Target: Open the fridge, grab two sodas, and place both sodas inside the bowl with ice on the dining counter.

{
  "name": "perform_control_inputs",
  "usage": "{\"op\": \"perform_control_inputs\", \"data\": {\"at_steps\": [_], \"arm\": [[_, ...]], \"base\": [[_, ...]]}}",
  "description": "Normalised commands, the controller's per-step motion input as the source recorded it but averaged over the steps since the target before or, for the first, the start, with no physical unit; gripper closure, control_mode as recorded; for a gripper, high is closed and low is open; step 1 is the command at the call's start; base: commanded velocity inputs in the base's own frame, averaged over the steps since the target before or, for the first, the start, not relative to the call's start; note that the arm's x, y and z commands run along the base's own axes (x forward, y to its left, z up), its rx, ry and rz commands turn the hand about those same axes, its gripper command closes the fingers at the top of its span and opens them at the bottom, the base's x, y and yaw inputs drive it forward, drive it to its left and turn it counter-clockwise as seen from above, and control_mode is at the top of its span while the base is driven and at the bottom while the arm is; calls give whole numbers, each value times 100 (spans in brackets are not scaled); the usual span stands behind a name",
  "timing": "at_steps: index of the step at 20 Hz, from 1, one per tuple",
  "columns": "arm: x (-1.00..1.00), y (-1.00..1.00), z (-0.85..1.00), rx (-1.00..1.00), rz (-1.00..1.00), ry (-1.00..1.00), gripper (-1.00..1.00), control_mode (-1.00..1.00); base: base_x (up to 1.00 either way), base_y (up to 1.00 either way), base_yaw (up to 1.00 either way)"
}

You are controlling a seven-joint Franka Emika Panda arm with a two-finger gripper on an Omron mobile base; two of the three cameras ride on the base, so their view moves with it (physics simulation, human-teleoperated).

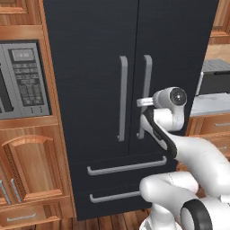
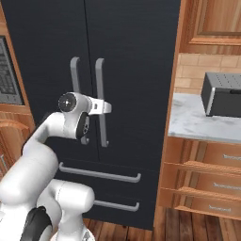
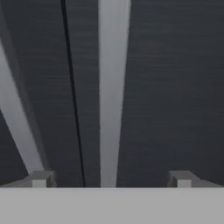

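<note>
The black double-door fridge (image 1: 90,67) (image 2: 136,61) stands shut right in front of me. Its two grey bar handles run side by side down the middle seam. My gripper (image 1: 143,102) (image 2: 105,107) (image 3: 111,180) is open at the right door's handle (image 1: 146,90) (image 2: 99,94) (image 3: 113,87), about halfway up the bar. In the hand view that bar runs straight up between my two fingertips (image 3: 41,179), with a gap on each side. The left door's handle (image 3: 15,122) slants past on the left. The sodas are hidden behind the shut doors. The bowl with ice and the dining counter are out of view.
Two fridge drawers (image 1: 126,168) (image 2: 101,174) with horizontal bar handles lie below the doors. A built-in microwave (image 1: 24,81) sits in wooden cabinets on the left. On the right, a dark appliance (image 2: 221,94) stands on a marbled wall countertop (image 2: 188,117) over wooden drawers.
</note>
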Motion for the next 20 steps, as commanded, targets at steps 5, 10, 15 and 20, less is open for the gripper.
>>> {"op": "perform_control_inputs", "data": {"at_steps": [5,10,15,20], "arm": [[50,0,0,1,0,0,-100,-100],[52,0,-1,0,0,0,-100,-100],[52,0,-3,0,0,0,-100,-100],[51,0,-4,0,3,0,-100,-100]], "base": [[0,0,0],[0,0,0],[0,0,0],[0,0,0]]}}
